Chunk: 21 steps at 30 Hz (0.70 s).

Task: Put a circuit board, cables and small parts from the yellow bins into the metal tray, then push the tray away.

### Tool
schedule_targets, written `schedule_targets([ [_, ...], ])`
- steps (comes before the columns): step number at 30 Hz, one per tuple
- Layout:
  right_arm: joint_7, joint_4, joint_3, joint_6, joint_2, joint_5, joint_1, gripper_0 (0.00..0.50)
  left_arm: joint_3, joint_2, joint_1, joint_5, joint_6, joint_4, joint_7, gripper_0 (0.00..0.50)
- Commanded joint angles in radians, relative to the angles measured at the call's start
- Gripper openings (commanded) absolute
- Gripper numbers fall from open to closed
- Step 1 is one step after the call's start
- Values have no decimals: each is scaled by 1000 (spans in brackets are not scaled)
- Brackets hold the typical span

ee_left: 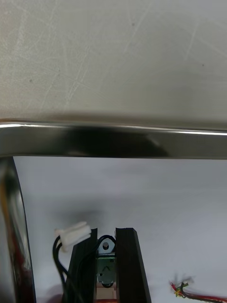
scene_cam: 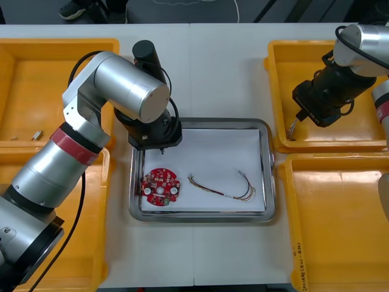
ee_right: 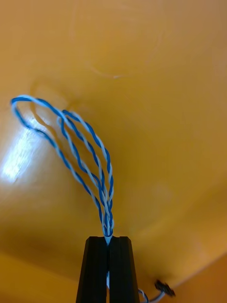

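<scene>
Front view: left arm (scene_cam: 121, 85) reaches over the metal tray (scene_cam: 270, 170), and the left jaws hang above its white floor by the far left corner. Can't tell whether they grip anything. The round red circuit board (scene_cam: 160, 185) lies flat in the tray just beside them. The red and yellow cable (scene_cam: 222, 188) lies curved in the tray to the board's right, apart from it.

Left wrist view: a black cable (ee_left: 59, 265) with a white connector (ee_left: 73, 234) sits next to the jaws. The shiny tray rim is beyond, then the surface (ee_left: 118, 57).

Right jaws are over the far right yellow bin (scene_cam: 285, 61), closed tight on the blue and white cable (ee_right: 85, 156). Right wrist view shows its twisted loops fanning out past the tips, with the bin floor behind.

Small metal parts (scene_cam: 36, 135) lie in the far left yellow bin (scene_cam: 36, 79).
</scene>
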Motion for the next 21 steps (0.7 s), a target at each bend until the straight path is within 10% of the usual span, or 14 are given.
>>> schedule_targets([
  [1, 115, -97, 23, 59, -56, -13, -22, 0, -32, -21, -30, -15, -16, -2, -82, 1],
  [7, 253, -171, 17, 109, -82, -18, -25, 0, -35, -21, -30, -12, -24, 7, -84, 33],
  [13, 439, -225, 20, 175, -108, -19, -37, 0, -35, -21, -32, -13, -24, 5, -84, 488],
  [21, 635, -283, 37, 229, -147, -44, -37, 0, -4, -21, -32, -26, 12, -27, -84, 500],
])
